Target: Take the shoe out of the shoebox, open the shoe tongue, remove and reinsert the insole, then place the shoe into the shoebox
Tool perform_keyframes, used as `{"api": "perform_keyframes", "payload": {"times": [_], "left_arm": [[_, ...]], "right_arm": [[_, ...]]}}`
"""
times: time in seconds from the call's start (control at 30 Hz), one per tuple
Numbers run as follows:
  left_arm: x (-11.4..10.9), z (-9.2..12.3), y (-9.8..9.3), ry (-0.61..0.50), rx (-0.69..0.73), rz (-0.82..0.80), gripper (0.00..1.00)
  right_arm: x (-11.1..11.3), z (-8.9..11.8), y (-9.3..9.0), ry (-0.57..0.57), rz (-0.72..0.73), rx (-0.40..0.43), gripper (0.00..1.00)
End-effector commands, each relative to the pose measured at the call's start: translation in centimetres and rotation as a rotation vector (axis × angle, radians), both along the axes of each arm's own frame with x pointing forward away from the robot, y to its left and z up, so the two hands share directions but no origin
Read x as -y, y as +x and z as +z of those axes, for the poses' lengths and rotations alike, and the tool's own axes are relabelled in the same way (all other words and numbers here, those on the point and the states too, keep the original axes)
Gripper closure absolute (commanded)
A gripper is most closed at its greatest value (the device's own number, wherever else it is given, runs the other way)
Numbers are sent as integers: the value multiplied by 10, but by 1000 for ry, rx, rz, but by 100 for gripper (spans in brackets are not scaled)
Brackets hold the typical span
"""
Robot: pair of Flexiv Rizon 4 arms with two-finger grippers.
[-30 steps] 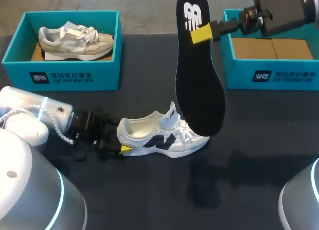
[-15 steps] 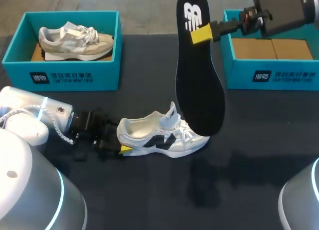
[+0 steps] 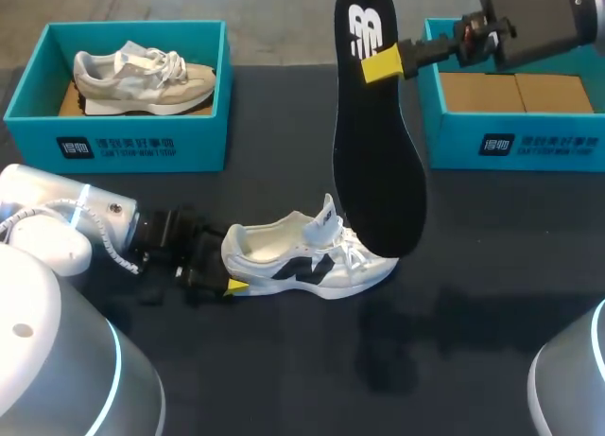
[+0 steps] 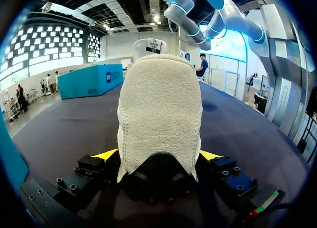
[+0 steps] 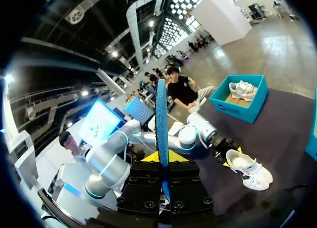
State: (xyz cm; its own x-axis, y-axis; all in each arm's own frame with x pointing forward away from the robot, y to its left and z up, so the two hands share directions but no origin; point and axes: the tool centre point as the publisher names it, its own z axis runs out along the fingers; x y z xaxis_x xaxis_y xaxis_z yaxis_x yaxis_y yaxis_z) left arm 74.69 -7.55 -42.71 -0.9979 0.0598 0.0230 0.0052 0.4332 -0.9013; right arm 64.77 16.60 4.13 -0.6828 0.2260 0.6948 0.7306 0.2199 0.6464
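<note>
Dark tabletop [image 3: 492, 294] is filling the head view, and I am watching a white sneaker [image 3: 312, 256] with black side marks sitting on it near the middle, sole down, toe pointing toward my right side. My left gripper [image 4: 158, 156] is clamping its heel. The head view is showing only one yellow tip low beside the heel, while the left wrist view is showing both tips pressing the fuzzy heel from either side, with the sneaker running straight ahead of the fingers.

My right gripper [image 3: 383, 65] is holding the black insole [image 3: 373, 143] up in the air, pinching it near its heel end. The insole is hanging with its toe end down, just above the sneaker's laces. From the head view I am seeing its broad dark face and the white mark at its upper end. The right wrist view is giving me only its thin blue edge rising from between the closed fingers, plus the sneaker well below on the table with my left arm [image 5: 198, 134] at its heel.

A teal shoebox [image 3: 132, 148] is standing at the far left with a beige sneaker [image 3: 142, 77] lying inside. The other teal shoebox [image 3: 515, 138] is standing at the far right, showing its cardboard floor.
</note>
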Motion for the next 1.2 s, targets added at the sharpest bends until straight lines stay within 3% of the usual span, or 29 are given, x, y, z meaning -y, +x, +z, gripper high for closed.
{"api": "perform_keyframes", "payload": {"times": [0.03, 0.47, 0.8, 1.2], "left_arm": [[-7, 8, 2, 37, -13, -3, 0], [-25, 29, -4, 222, -87, -11, 0], [-34, 51, -7, 427, -178, -46, 0], [-39, 74, -7, 627, -178, -109, 0]], "right_arm": [[-3, 0, 1, -2, 0, -3, 100], [-3, 0, 1, -2, 0, -3, 100], [-3, 0, 1, -2, 0, -3, 100], [-3, 0, 1, -2, 0, -3, 100]]}}
